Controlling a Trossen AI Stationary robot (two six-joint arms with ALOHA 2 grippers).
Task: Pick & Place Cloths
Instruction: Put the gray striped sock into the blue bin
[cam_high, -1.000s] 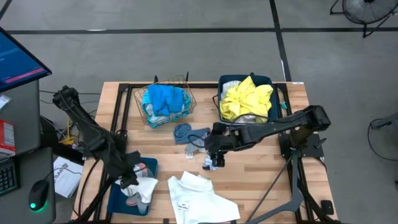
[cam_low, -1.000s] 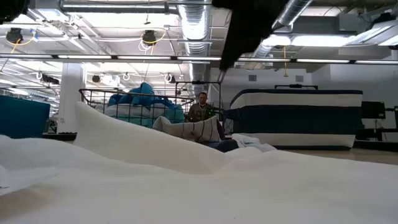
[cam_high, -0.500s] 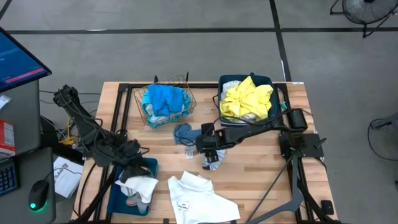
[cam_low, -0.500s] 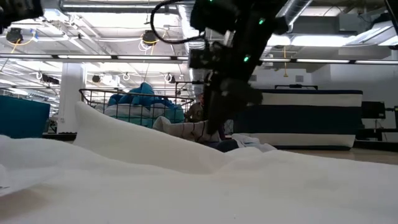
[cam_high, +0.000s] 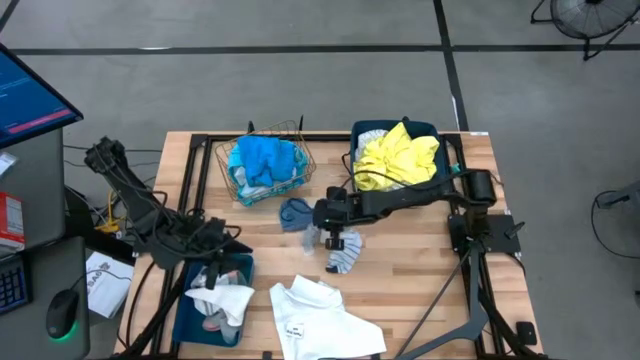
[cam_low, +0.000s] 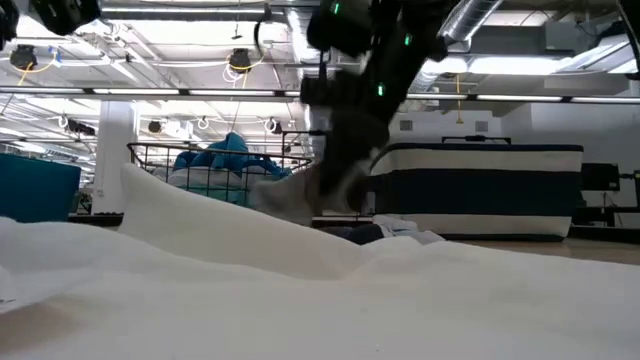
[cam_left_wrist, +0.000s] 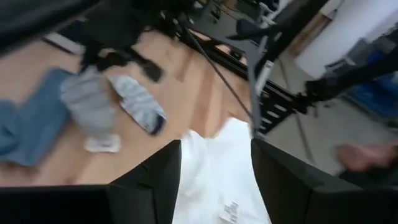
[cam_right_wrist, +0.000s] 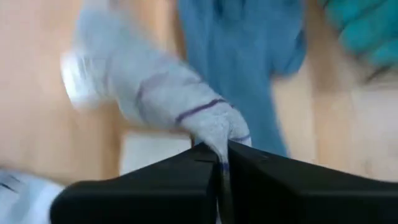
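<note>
Just beside the copper wire basket, a grey striped fabric sock was pinched in the right gripper, jaws clamped together on it. Grip looked thin, so it could be dropped if swung fast.

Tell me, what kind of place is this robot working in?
Probably a big robot lab or workshop. The low view shows bare ceiling ducts and hanging lights, and the high view shows a wooden table on grey concrete floor, with a monitor beside it.
</note>
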